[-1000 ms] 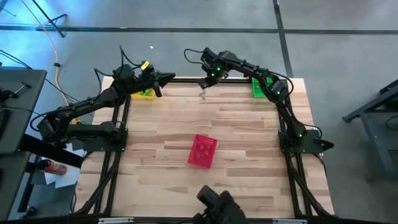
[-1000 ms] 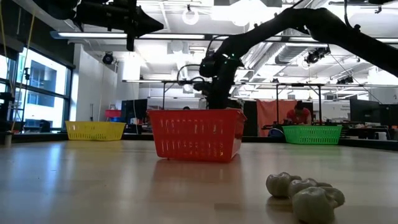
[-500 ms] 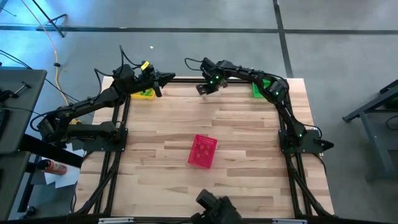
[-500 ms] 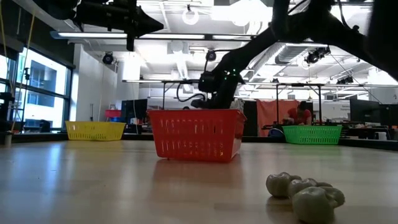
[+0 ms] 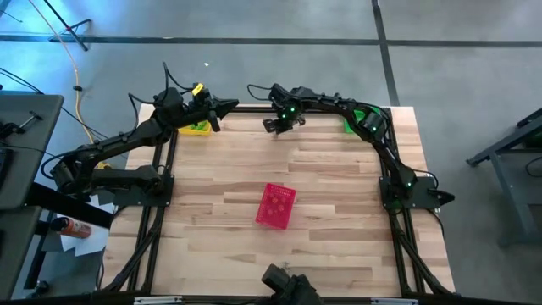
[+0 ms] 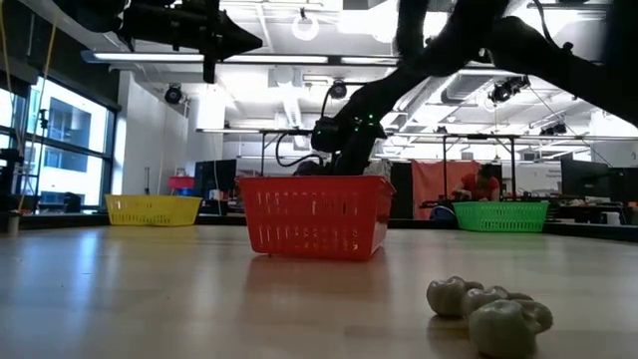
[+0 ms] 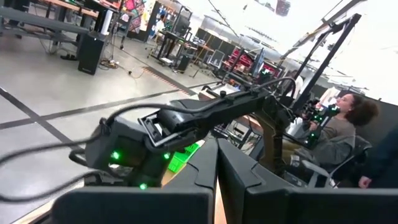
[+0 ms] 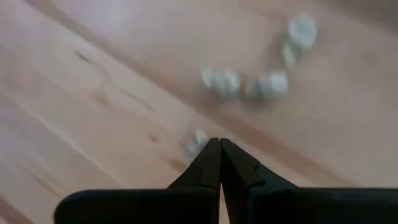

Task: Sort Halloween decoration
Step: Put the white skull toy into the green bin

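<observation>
Overhead, three baskets sit spread wide on the table (image 5: 339, 182), seemingly so each can take one sort: a yellow basket (image 5: 196, 127) at the far left corner, a green basket (image 5: 353, 118) at the far right corner, a red basket (image 5: 276, 206) near the middle. The right tool (image 5: 273, 124) reaches along the far edge between the two corner baskets; in its wrist view the tips meet with nothing between them, pointed down at a loose scatter of small pale trinkets (image 8: 249, 82) lying on bare wood, one just beyond the tips. Judged, it is lining up for a pick, not carrying. The left tool (image 5: 227, 105) hangs raised beside the yellow basket, fingers together and empty, apparently parked clear of the other arm. Close to the table-level camera lie three more pale rounded trinkets (image 6: 485, 310), touching each other, well apart from any basket. Green trinkets show inside the yellow basket, so sorting looks begun. The loose trinkets look off-white.
</observation>
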Robot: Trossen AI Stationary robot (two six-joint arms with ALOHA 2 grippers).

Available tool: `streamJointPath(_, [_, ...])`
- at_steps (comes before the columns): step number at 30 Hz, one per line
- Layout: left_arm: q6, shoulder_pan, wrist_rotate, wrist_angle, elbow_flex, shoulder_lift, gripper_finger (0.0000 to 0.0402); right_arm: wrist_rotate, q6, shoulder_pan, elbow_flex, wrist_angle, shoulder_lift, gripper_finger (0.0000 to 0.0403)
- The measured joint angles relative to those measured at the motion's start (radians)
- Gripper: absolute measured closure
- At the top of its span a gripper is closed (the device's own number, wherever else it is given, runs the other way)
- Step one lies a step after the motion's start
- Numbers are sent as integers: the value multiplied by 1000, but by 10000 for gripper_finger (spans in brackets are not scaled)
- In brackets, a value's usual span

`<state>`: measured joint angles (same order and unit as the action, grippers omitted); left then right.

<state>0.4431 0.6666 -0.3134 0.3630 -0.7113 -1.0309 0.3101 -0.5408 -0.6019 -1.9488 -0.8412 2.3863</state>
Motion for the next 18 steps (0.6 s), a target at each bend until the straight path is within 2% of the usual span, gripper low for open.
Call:
streamJointPath(10, [-2, 0, 0, 0, 0, 0, 401, -13, 97, 20, 0, -93, -2, 403])
streamJointPath(14, [-1, 0, 0, 0, 0, 0, 401, -54, 57, 9, 0, -81, -3, 403])
streamJointPath(18, [1, 0, -1, 0, 0, 0, 401, -22, 18, -8, 0, -32, -3, 403])
